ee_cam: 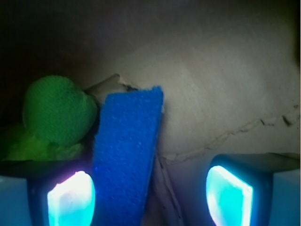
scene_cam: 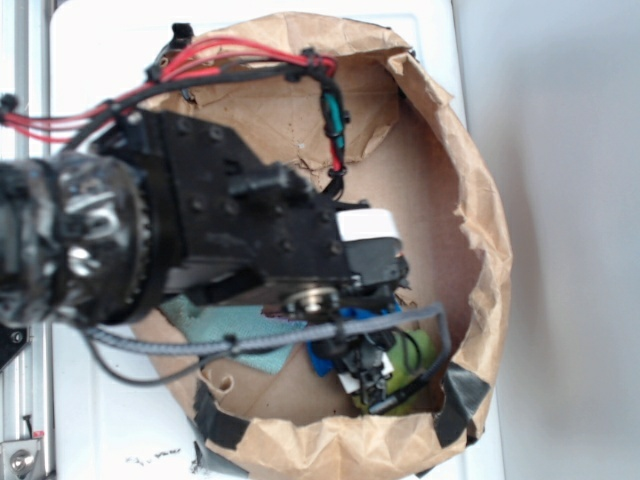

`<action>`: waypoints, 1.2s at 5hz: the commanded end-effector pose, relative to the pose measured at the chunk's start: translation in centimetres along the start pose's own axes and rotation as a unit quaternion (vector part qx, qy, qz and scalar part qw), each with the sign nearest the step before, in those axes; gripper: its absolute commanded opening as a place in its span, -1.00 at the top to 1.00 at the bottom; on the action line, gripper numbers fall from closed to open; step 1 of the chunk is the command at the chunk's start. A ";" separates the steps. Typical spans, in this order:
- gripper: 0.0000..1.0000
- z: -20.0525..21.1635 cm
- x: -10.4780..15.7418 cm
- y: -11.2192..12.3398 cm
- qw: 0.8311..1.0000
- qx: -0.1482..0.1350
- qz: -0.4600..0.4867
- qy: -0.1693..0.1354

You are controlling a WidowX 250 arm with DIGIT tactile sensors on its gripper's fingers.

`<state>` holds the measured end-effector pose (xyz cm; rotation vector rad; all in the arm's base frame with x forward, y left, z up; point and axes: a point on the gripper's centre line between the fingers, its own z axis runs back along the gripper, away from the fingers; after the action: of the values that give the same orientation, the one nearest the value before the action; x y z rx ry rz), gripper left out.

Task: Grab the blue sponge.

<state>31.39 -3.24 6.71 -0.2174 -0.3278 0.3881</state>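
Observation:
The blue sponge (ee_cam: pixel 126 155) stands on edge between my fingers, right beside the left pad (ee_cam: pixel 70 200) and well apart from the right pad (ee_cam: pixel 229 195). My gripper (ee_cam: pixel 149 197) is open around it. In the exterior view the gripper (scene_cam: pixel 365 365) reaches down inside the brown paper bag (scene_cam: pixel 480 230), and only a little of the blue sponge (scene_cam: pixel 335 350) shows under the arm. A green plush toy (ee_cam: pixel 56 115) lies just left of the sponge, also visible in the exterior view as the green toy (scene_cam: pixel 415 355).
A light teal cloth (scene_cam: pixel 240 325) lies on the bag floor left of the gripper. The bag's crumpled walls ring the work area, with black tape (scene_cam: pixel 455 410) at its near rim. A white surface (scene_cam: pixel 560 200) surrounds the bag.

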 end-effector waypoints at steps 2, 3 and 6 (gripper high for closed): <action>-1.00 -2.9 -0.3 -0.3 0.999 0.031 -0.020 -0.034; -1.00 -4.1 -1.0 -0.1 0.997 0.052 -0.029 -0.040; 1.00 -3.2 -0.3 0.6 0.997 0.066 -0.011 -0.048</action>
<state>32.23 -4.09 3.30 -0.0718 -0.3945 0.4178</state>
